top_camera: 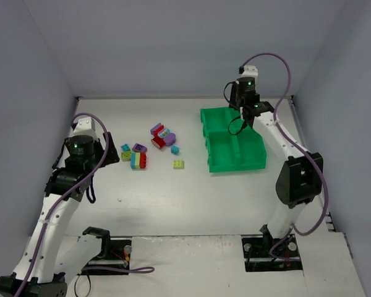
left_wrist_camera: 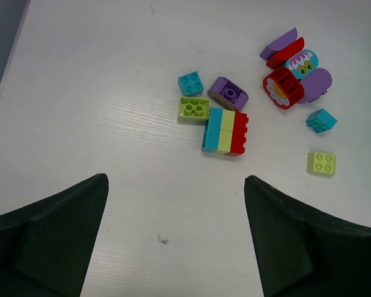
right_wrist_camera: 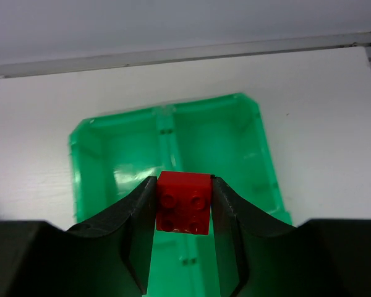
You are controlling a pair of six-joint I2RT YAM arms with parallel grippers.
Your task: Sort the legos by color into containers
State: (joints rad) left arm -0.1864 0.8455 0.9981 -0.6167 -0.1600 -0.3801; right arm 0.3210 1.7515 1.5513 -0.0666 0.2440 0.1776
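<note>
1 small red plastic brick (right_wrist_camera: 183,210), square with 2 rows of 2 studs, sits pinched between the jaws of your right gripper (right_wrist_camera: 183,189). The jaws press on 2 opposite side faces, and the studded face is turned toward the wrist camera. Being square, it has no long axis to line up.

The bright green 4-compartment plastic tray (right_wrist_camera: 267,162) lies directly below the brick. From the wrist view, the brick hangs over the middle of the tray, about where the low dividing wall (right_wrist_camera: 164,133) meets the cross wall, and a shade to that wall's right. That is what your next move turns on, I judge. Let go here and the brick could land on a wall and tip either way, so shift it squarely over 1 compartment first. I can see no brick in the 2 far compartments.

Your left gripper (left_wrist_camera: 176,241) is well apart from the tray, with its jaws spread wide and holding nothing. It hovers to the left of the loose bricks, nearest the joined teal, yellow-green and red block (left_wrist_camera: 226,130).
</note>
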